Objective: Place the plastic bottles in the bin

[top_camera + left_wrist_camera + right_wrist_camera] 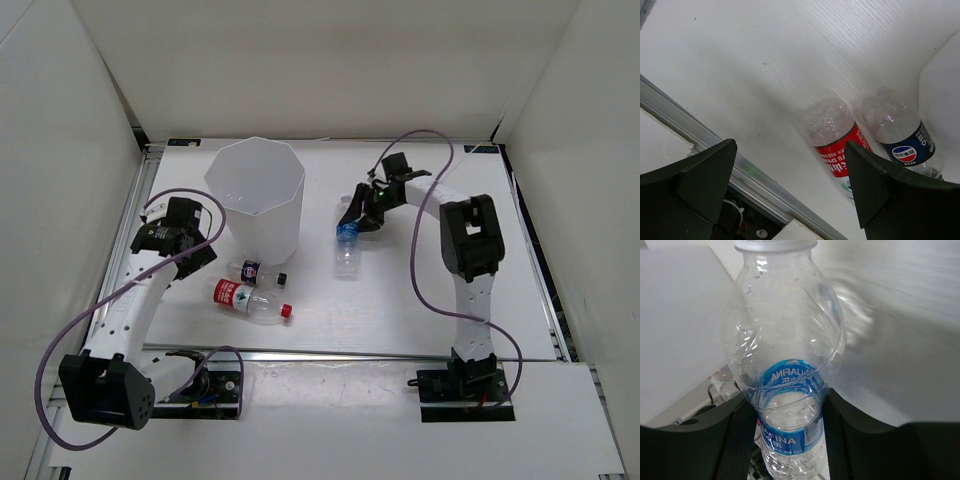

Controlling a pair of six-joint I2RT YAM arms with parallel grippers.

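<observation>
Bin (266, 232) upright on tabletop (420, 310), back left of middle. Right claw (354, 220) clamped on blue bottle (785, 340) at its label, just right of bin; can't tell if it's lifted. Left claw (790, 145) wide open, empty, left of bin. Red bottle (248, 300) lying in front of bin, dark bottle (256, 271) just beside it, nearer bin.
</observation>
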